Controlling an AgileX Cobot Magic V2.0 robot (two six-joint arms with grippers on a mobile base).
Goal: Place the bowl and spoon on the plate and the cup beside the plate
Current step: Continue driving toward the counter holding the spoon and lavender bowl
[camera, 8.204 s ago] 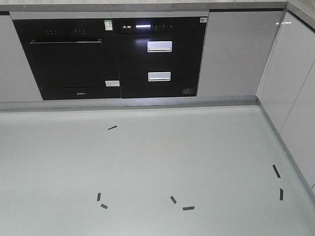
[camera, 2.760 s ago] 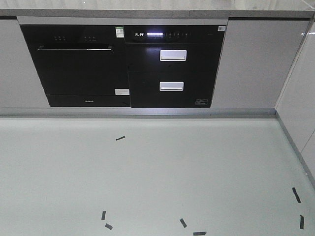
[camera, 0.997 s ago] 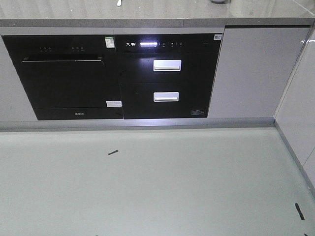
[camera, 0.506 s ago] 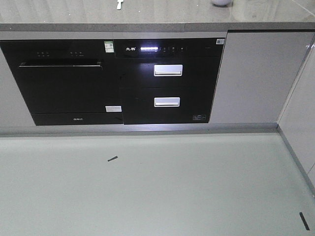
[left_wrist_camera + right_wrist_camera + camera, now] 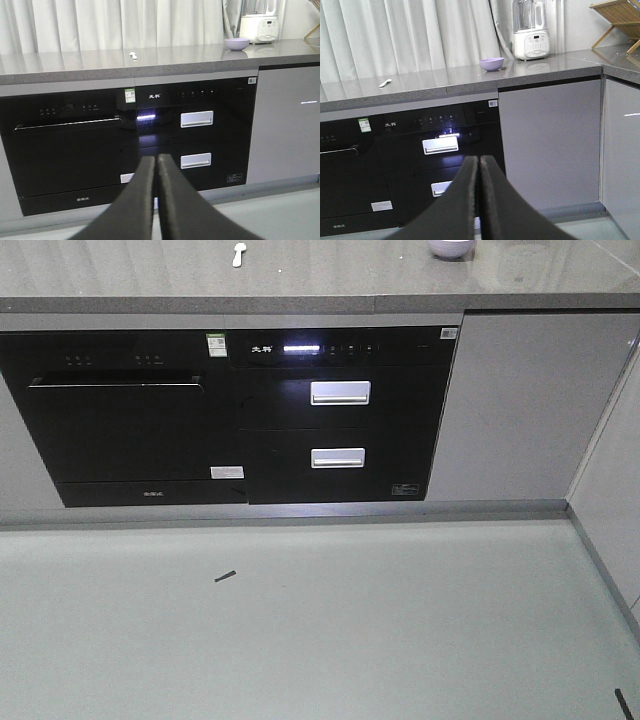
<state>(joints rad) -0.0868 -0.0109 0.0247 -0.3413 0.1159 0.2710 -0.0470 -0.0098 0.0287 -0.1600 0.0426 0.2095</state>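
A small lavender bowl (image 5: 492, 64) stands on the grey countertop (image 5: 445, 80), right of centre; it also shows as the bowl (image 5: 237, 43) and, cut by the top edge, the bowl (image 5: 451, 248). A pale spoon (image 5: 133, 55) lies on the same counter further left, seen too as the spoon (image 5: 238, 254) and the spoon (image 5: 385, 83). The plate and the cup are out of view. My left gripper (image 5: 156, 159) and right gripper (image 5: 479, 159) are both shut with nothing in them, held low in front of the cabinets, well short of the counter.
Black built-in appliances (image 5: 240, 410) with two silver drawer handles (image 5: 340, 392) fill the cabinet front. A white blender (image 5: 531, 30) stands by the bowl. A wooden rack (image 5: 620, 20) sits on the right counter. Grey cabinets (image 5: 610, 470) run along the right. Tape marks (image 5: 225, 576) dot the floor.
The front view has closed in on the cabinets and tilted up: the appliances slid down the frame, floor marks dropped out, and the counter with spoon and bowl came into view.
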